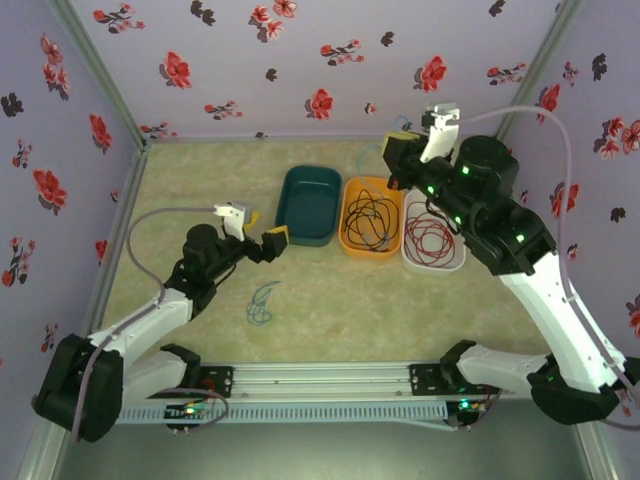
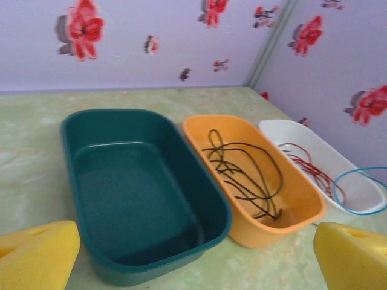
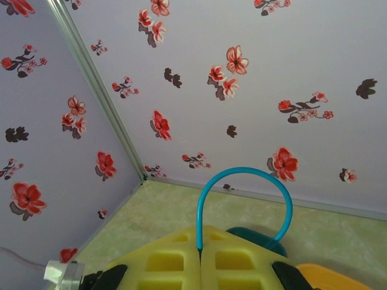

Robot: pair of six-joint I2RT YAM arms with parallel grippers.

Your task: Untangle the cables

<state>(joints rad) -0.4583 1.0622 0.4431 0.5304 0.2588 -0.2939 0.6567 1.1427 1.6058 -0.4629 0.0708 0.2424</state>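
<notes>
Soft, even light fills the enclosure; shadows on the surface (image 1: 190,190) are faint. The overhead view is slightly grainy. Ahead of the left end effector (image 2: 193,260), the green tray (image 2: 72,151) carries a pale sheen, while the near yellow fingertips (image 2: 36,257) blur. The right end effector (image 3: 199,251) looks soft up close; the wallpaper (image 3: 254,109) beyond it is crisp.

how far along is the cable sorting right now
Done: black cable in the orange tray, red cable in the white tray. In hand: the right gripper is shut on a blue cable. Left: a second blue cable lies loose on the table, and the green tray is empty.
</notes>
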